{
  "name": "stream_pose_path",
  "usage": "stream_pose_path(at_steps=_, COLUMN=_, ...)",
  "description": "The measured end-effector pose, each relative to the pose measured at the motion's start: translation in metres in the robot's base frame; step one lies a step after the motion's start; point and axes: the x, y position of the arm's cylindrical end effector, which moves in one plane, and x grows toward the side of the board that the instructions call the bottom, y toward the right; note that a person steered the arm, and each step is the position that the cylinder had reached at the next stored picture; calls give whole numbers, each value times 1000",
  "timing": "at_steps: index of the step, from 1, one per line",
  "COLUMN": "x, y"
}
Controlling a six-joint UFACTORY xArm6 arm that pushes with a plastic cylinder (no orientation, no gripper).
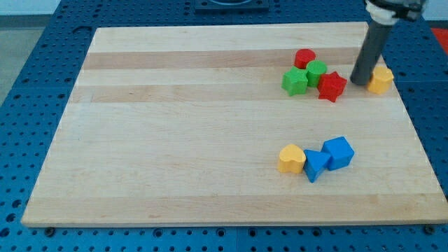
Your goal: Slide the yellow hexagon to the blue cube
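Note:
The yellow hexagon (381,80) sits near the board's right edge, toward the view's top. My tip (360,81) rests on the board just left of it, touching or nearly touching its left side. The blue cube (339,152) lies lower on the board, at the view's lower right, well below the hexagon and the tip.
A blue triangular block (315,165) touches the blue cube's left side, with a yellow heart-like block (291,159) left of that. A red star (332,86), green cylinder (316,71), green star (295,81) and red cylinder (304,58) cluster left of my tip.

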Motion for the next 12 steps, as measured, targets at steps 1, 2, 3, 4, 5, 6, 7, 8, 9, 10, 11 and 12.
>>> stream_pose_path(at_steps=1, x=8, y=0)
stream_pose_path(at_steps=2, x=1, y=0)
stream_pose_path(at_steps=3, x=-64, y=0)
stream_pose_path(at_steps=4, x=-79, y=0)
stream_pose_path(at_steps=5, x=-79, y=24)
stream_pose_path(at_steps=6, x=-77, y=35)
stream_pose_path(at_steps=7, x=-70, y=36)
stream_pose_path(at_steps=8, x=-45, y=36)
stream_pose_path(at_steps=9, x=-9, y=38)
stream_pose_path(at_steps=10, x=23, y=38)
stream_pose_path(at_steps=11, x=57, y=38)
stream_pose_path(at_steps=12, x=74, y=38)
